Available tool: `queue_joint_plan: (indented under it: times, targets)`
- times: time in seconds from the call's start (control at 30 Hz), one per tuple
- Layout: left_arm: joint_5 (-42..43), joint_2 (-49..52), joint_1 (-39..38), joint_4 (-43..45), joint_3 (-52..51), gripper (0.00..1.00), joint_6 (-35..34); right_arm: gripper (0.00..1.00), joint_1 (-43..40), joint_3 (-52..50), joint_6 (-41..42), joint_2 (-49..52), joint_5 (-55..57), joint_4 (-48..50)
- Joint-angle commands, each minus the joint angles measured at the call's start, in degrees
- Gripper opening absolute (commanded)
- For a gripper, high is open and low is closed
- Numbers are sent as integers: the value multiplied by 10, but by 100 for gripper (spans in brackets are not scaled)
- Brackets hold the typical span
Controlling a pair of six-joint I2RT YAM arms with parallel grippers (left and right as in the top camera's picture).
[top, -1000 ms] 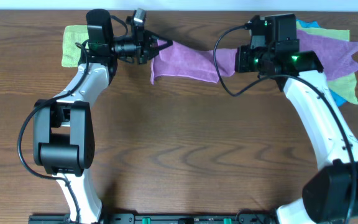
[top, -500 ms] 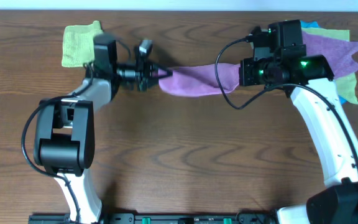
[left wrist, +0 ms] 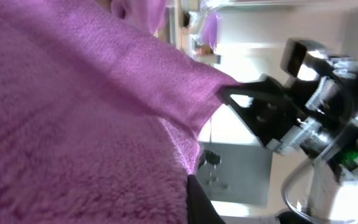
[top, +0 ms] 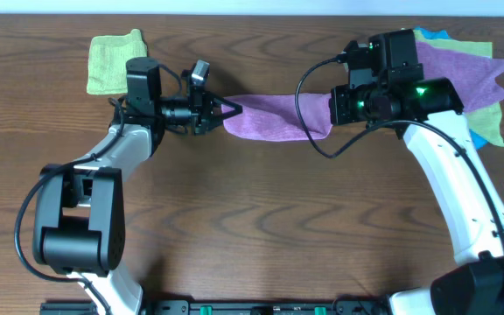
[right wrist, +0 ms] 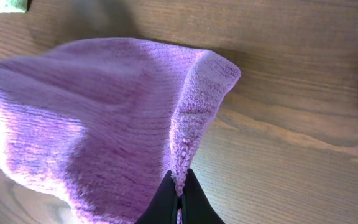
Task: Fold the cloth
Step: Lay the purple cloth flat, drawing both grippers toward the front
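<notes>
Between two pairs of fingers, one cloth (lilac) stretches.

Both arms bend inward from opposite sides, the left gripper pointing sideways toward the right gripper and the right gripper pointing mostly down, each clamped onto one end of the cloth between them.

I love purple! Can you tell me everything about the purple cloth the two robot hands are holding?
The purple cloth is lilac, soft and fuzzy like a towel, plain with no pattern. It hangs stretched sideways between the left hand, pinching one end, and the right hand, pinching the other, and it sags and bunches in the middle. It seems lifted off the wooden table, near the far edge.
</notes>
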Motion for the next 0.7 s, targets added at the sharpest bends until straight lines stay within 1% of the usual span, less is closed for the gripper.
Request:
queue_joint_plan:
  times: [0.0, 0.07, 0.1, 0.13, 0.17, 0.2, 0.27, 0.4, 0.47, 0.67]
  targets:
    - [-85, -26, -13, -120, 4, 6, 136, 2, 4, 7, -11, -7, -7, -2]
    - [-206, -49, -22, -303, 23, 6, 239, 2, 4, 7, -12, -7, -7, -2]
    - [-265, -59, -26, -377, 36, 5, 284, 2, 4, 7, -12, -7, -7, -2]
    - [-343, -70, -34, -457, 54, 6, 322, 2, 4, 7, -12, -7, -7, -2]
    - [-396, -77, -41, -506, 70, 6, 340, 2, 5, 7, -12, -7, -7, -1]
    - [-430, -82, -49, -536, 82, 6, 348, 2, 5, 7, -11, -7, -7, -1]
    - [-456, -89, -61, -557, 95, 6, 351, 2, 5, 7, -11, -7, -12, -5]
    - [-468, -91, -79, -574, 95, 6, 351, 2, 7, 5, -11, -7, -18, -44]
    - [-488, -92, -82, -592, 94, 6, 351, 1, 9, -1, -12, -8, -17, -56]
    - [-527, -92, -84, -649, 92, 6, 364, 2, 21, -50, -11, -20, -24, -55]
